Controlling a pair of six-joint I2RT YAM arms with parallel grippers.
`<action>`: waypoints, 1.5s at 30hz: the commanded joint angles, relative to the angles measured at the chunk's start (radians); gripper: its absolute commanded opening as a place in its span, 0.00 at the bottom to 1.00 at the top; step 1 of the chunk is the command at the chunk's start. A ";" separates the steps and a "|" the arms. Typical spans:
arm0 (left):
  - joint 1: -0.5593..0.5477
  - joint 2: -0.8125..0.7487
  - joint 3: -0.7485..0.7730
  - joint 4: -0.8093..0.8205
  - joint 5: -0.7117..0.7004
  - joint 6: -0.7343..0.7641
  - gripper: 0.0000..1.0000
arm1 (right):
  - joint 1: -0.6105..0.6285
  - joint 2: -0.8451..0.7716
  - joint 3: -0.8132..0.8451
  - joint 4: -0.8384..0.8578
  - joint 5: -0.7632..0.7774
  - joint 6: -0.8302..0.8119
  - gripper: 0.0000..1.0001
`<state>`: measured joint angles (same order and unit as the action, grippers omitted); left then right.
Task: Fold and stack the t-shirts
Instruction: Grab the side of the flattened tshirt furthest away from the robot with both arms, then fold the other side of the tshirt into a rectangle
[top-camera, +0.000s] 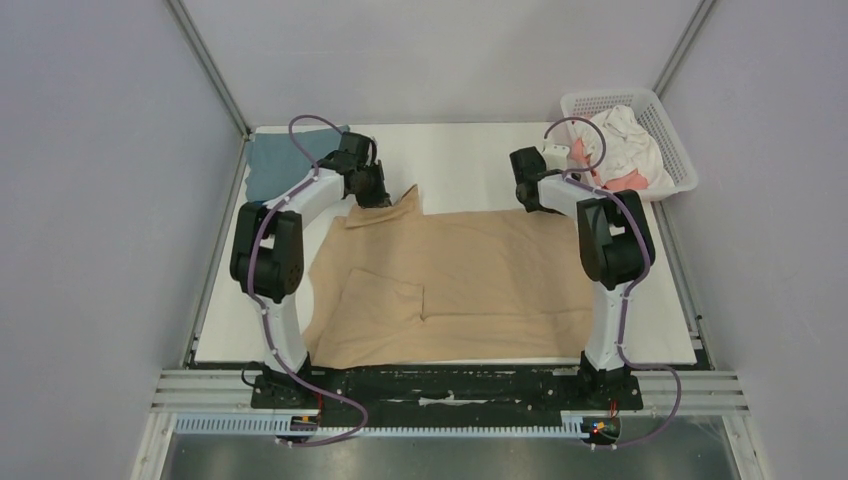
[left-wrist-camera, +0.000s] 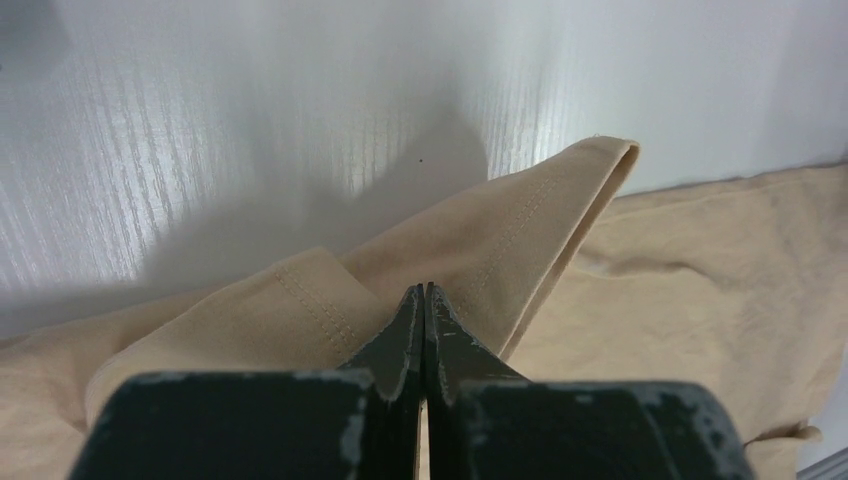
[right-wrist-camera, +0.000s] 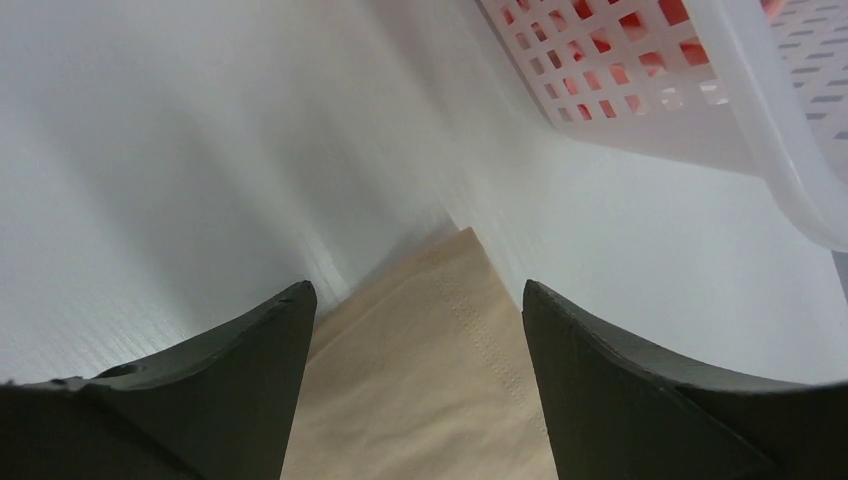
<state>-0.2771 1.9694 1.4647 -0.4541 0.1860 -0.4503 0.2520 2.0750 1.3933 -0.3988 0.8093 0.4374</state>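
The large tan-beige t-shirt (top-camera: 460, 270) lies spread across the middle of the table, its near-left part folded over. My left gripper (top-camera: 378, 195) is shut on the shirt's far-left corner and holds it raised. In the left wrist view the jaws (left-wrist-camera: 426, 290) are pressed together, with tan hemmed cloth (left-wrist-camera: 500, 240) bunched round them. My right gripper (top-camera: 528, 200) is open over the shirt's far-right corner. In the right wrist view the tan corner (right-wrist-camera: 420, 380) lies between the spread fingers (right-wrist-camera: 420, 295); I cannot tell whether they touch it. A dusty grey-blue t-shirt (top-camera: 275, 165) lies at the far left.
A white lattice basket (top-camera: 600, 100) stands at the far right corner, holding a white shirt (top-camera: 625, 135) and a coral-pink one (top-camera: 630, 180). Its wall (right-wrist-camera: 720, 110) is close to my right gripper. Metal frame posts and grey walls bound the table.
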 joint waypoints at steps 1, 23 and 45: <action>-0.007 -0.062 -0.017 0.030 0.014 0.022 0.02 | -0.020 0.023 0.001 0.044 -0.030 0.032 0.78; -0.007 -0.146 -0.100 0.060 0.023 0.029 0.02 | -0.027 -0.135 -0.242 0.181 -0.039 0.064 0.03; -0.050 -0.541 -0.461 0.085 -0.078 -0.081 0.02 | 0.101 -0.657 -0.684 0.291 -0.069 -0.040 0.00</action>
<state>-0.3195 1.5799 1.0817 -0.3870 0.1669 -0.4629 0.3130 1.5280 0.7727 -0.1207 0.7048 0.4133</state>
